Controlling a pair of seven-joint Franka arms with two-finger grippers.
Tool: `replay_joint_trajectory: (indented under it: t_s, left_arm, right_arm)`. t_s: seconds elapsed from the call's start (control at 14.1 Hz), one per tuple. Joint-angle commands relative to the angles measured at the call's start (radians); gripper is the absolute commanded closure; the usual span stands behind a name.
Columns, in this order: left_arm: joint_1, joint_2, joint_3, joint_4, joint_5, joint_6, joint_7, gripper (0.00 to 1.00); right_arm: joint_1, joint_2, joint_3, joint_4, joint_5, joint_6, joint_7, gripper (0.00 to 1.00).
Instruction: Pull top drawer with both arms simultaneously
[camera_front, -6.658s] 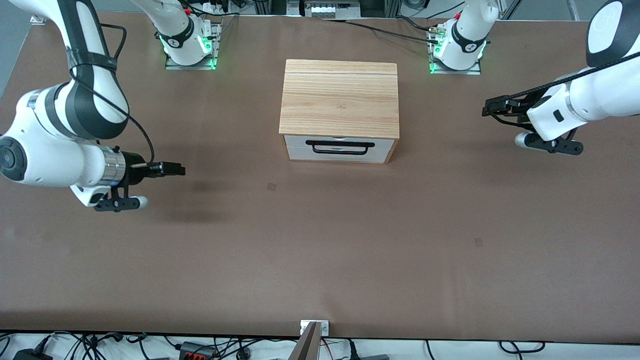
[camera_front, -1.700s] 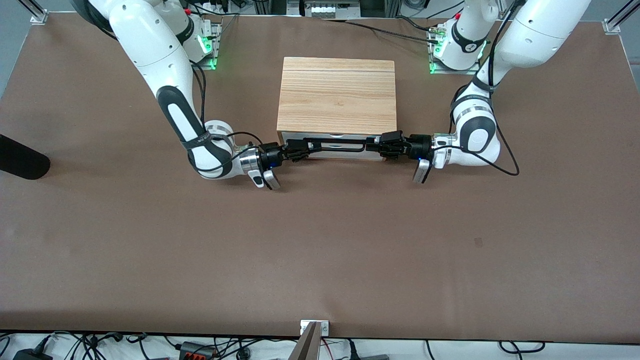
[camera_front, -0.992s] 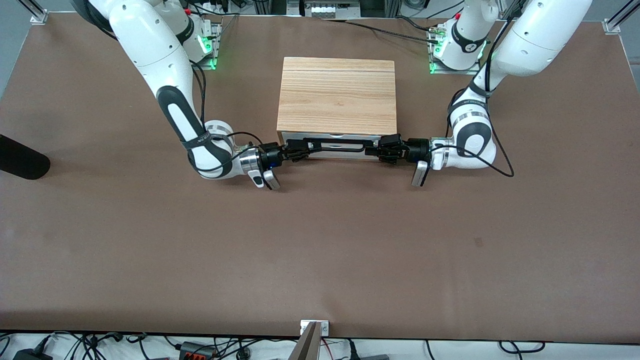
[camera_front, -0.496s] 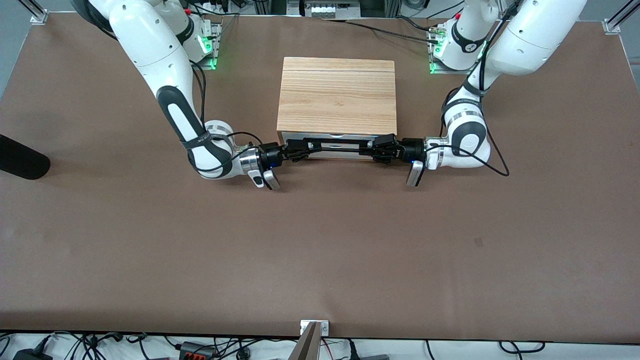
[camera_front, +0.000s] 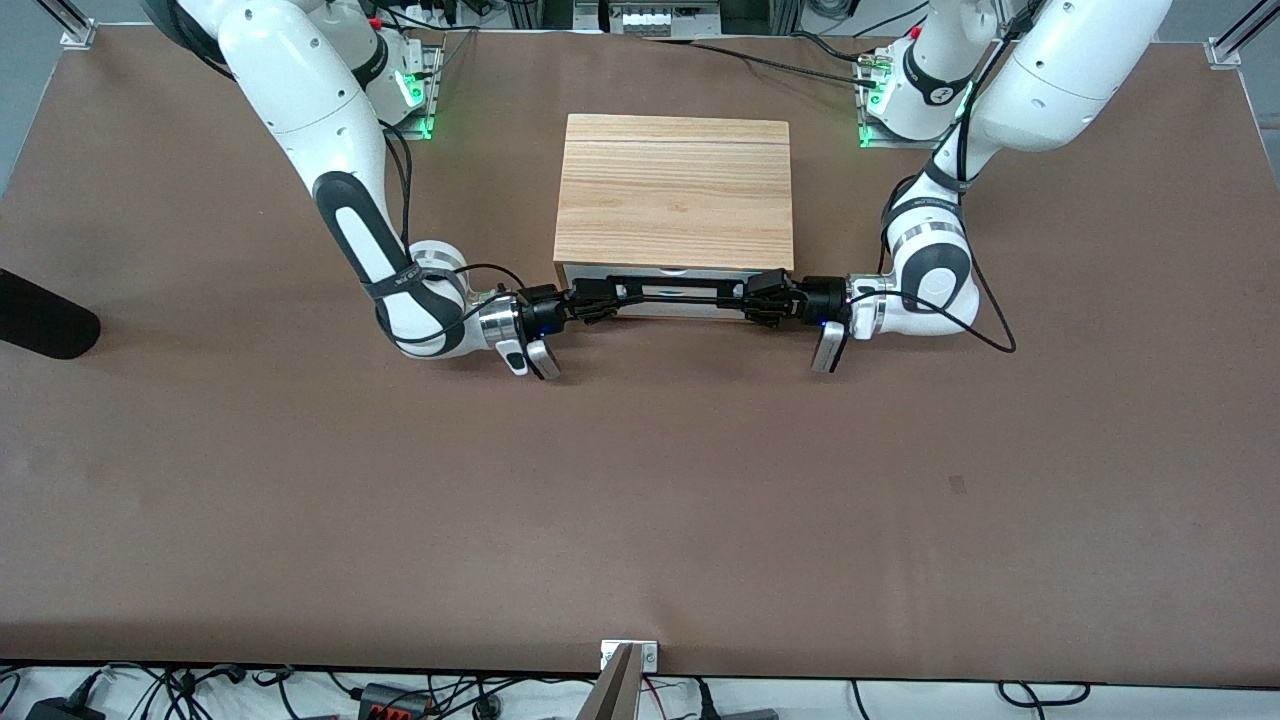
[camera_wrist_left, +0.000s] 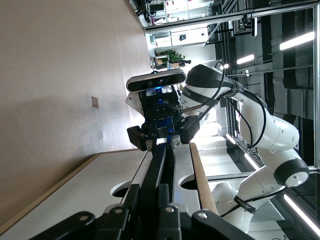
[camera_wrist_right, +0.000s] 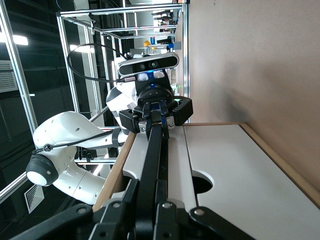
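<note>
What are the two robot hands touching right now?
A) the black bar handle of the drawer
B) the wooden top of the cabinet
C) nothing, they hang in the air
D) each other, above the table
A: the left hand and the right hand each sit on one end of the black bar handle on the top drawer, which looks not yet pulled out.

The top drawer (camera_front: 680, 298) shows only a thin strip of white front under the cabinet top (camera_front: 675, 192) — its inside is hidden. Both wrist views cut off each arm's own fingers at the frame edge. The left gripper (camera_front: 752, 295) seems closed on the handle (camera_front: 672, 292) — too small to confirm.
</note>
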Motion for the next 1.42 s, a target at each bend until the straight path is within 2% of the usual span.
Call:
replay_joint_trajectory:
  t_s: [0.0, 0.35, 0.85, 1.06, 1.35]
  left_arm:
    - [-0.006, 0.006, -0.003, -0.012, -0.008, -0.004, 0.033, 0.98]
    - [0.008, 0.004, -0.003, 0.002, -0.003, -0.005, 0.033, 0.99]
    - [0.031, 0.017, 0.008, 0.091, -0.002, -0.004, 0.016, 0.99]
    - [0.03, 0.075, 0.026, 0.166, 0.001, -0.004, 0.019, 0.99]
    - [0.03, 0.152, 0.028, 0.272, 0.003, -0.002, 0.019, 0.99]
  right_arm:
    - [0.001, -0.003, -0.001, 0.013, 0.007, 0.013, 0.0, 1.0]
    - [-0.004, 0.011, -0.007, 0.054, 0.003, 0.015, 0.01, 1.0]
    - [-0.007, 0.08, -0.014, 0.161, 0.001, 0.024, 0.018, 1.0]
    - [-0.022, 0.104, -0.015, 0.204, -0.002, 0.023, 0.024, 1.0]
    - [-0.035, 0.118, -0.029, 0.246, -0.054, 0.023, 0.056, 1.0]
